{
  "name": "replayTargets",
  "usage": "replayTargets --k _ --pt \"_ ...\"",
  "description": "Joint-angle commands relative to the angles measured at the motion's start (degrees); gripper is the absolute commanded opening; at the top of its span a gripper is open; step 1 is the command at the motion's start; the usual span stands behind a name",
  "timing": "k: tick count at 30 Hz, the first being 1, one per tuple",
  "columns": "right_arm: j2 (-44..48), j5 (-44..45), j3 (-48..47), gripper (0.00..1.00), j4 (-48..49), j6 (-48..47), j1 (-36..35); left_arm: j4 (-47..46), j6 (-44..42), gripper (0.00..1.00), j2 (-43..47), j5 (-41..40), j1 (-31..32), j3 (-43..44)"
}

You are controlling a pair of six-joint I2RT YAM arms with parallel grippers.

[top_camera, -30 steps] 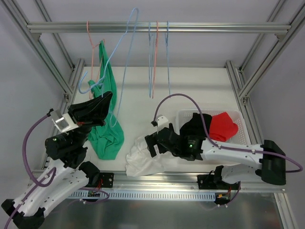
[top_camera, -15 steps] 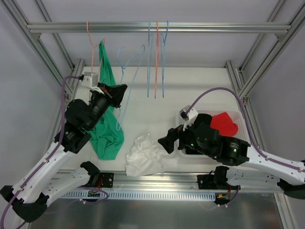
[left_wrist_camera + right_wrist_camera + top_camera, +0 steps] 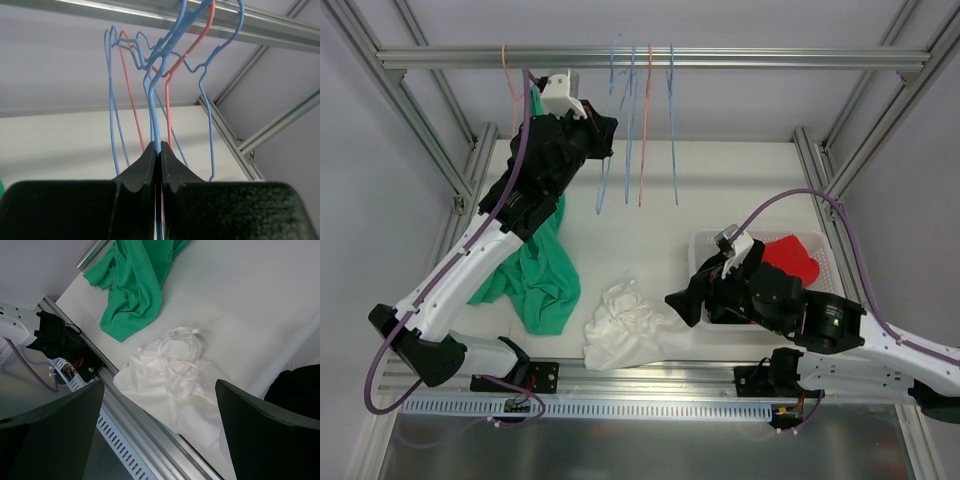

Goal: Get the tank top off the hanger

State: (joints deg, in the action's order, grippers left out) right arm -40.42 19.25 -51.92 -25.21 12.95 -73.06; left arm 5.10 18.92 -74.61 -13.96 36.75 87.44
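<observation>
Left gripper (image 3: 160,148) is clamped on the bare blue hanger (image 3: 151,95), its hook up at the rail (image 3: 75,6) above me. Right gripper (image 3: 678,300) is open and empty. The tank top (image 3: 172,375) lies crumpled just below it, off the hanger. Looks like wrap-up: seat hook on rail, then release.

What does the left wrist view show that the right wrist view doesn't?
Only left wrist: the left fingers shut on a blue hanger, a coral hanger beside it, both hooked over the rail. Only right wrist: the white garment crumpled on the table, the right fingers spread wide. Both: the white table, the green garment.
</observation>
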Motion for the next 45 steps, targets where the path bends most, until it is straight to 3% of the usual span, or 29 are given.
replayTargets --k 1,10,17,19,22,26,27,28,31,36,41,45 --pt "0.4 1.4 0.7 0.99 0.2 1.3 -0.3 -0.6 -1.7 0.00 -3.4 -3.6 -0.8 5.7" --pt "-1.4 -0.9 1.3 1.00 1.5 1.0 -0.3 0.4 2.8 0.00 -10.2 -1.9 -4.7 8.5" --pt "-7.0 -3.2 2.5 0.99 5.3 -2.7 -0.3 0.4 5.3 0.03 -7.9 -0.5 -4.8 2.6" --pt "-10.3 -4.6 4.0 1.00 8.6 -4.2 -0.3 0.4 5.4 0.18 -6.3 -0.5 -4.8 1.4" --pt "-17.4 -3.2 3.4 0.99 8.9 -4.8 -0.2 0.3 4.5 0.25 -2.7 -1.1 -4.8 -0.2" --pt "-25.5 -3.2 1.5 1.00 9.8 -4.3 -0.2 0.9 2.1 0.48 1.5 0.8 -4.8 0.5" --pt "-27.1 -2.7 1.0 0.99 10.3 -4.6 -0.2 1.0 1.8 0.89 2.6 0.8 -4.8 -0.1" --pt "-28.7 -2.5 0.2 1.00 10.8 -4.8 -0.1 1.2 1.6 0.99 4.1 0.9 -4.7 -0.6" --pt "-35.8 -2.7 -1.8 0.99 10.8 -5.4 0.5 2.4 0.9 0.99 11.5 -0.7 -4.7 -4.6" --pt "-46.6 -4.6 -5.6 0.99 10.9 -4.6 0.7 8.0 -2.5 0.99 28.4 -11.4 -4.7 -15.1" --pt "-56.1 -9.3 -9.2 0.99 11.0 -6.9 0.8 15.3 -3.6 0.99 40.7 -12.5 -4.7 -21.9" --pt "-62.5 -10.4 -10.0 0.99 11.1 -7.4 0.7 23.7 -4.1 0.99 44.6 -11.6 -4.7 -23.6"
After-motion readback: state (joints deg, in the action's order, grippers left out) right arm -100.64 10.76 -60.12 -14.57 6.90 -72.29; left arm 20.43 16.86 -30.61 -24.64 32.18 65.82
